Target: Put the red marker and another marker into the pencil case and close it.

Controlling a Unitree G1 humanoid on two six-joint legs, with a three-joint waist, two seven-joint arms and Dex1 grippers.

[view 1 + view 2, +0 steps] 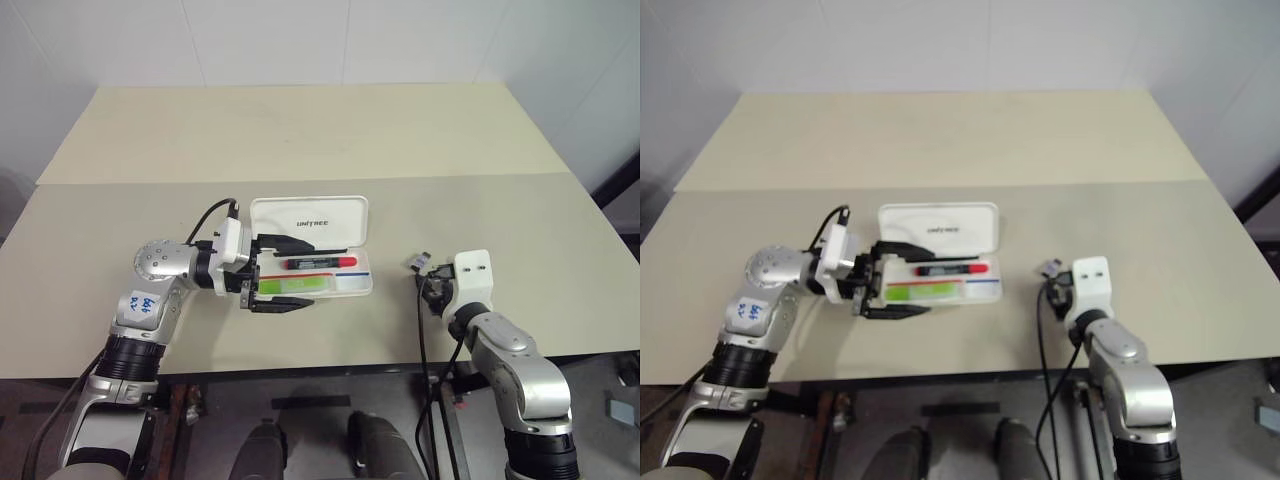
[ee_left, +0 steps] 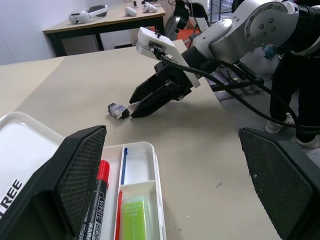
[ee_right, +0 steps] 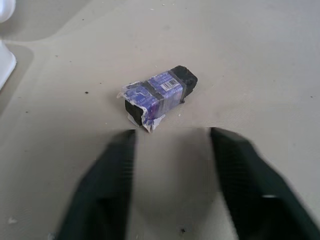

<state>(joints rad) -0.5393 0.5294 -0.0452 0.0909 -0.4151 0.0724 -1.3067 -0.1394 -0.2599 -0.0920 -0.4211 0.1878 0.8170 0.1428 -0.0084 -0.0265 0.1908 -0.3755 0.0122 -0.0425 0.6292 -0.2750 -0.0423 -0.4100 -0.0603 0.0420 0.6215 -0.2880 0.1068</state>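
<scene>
The pencil case (image 1: pixel 308 222) lies open in the middle of the table, its white lid folded back. In the tray lie the red marker (image 1: pixel 322 263) toward the lid and the lime-green marker (image 1: pixel 290 286) toward the front. My left gripper (image 1: pixel 312 276) is open and reaches level over the tray's left end. One finger lies along the hinge side and the other in front of the tray. The left wrist view shows the red marker (image 2: pixel 100 190) and green marker (image 2: pixel 134 215) between its wide-apart pads. My right gripper (image 3: pixel 172 132) is open and empty, low over the table to the right of the case.
A small black block in torn blue wrapping (image 3: pixel 159 95) lies on the table just beyond my right gripper's fingertips, also seen as the wrapped block (image 1: pixel 416 263). A seam (image 1: pixel 450 178) runs across the table behind the case. The table's front edge is close below both arms.
</scene>
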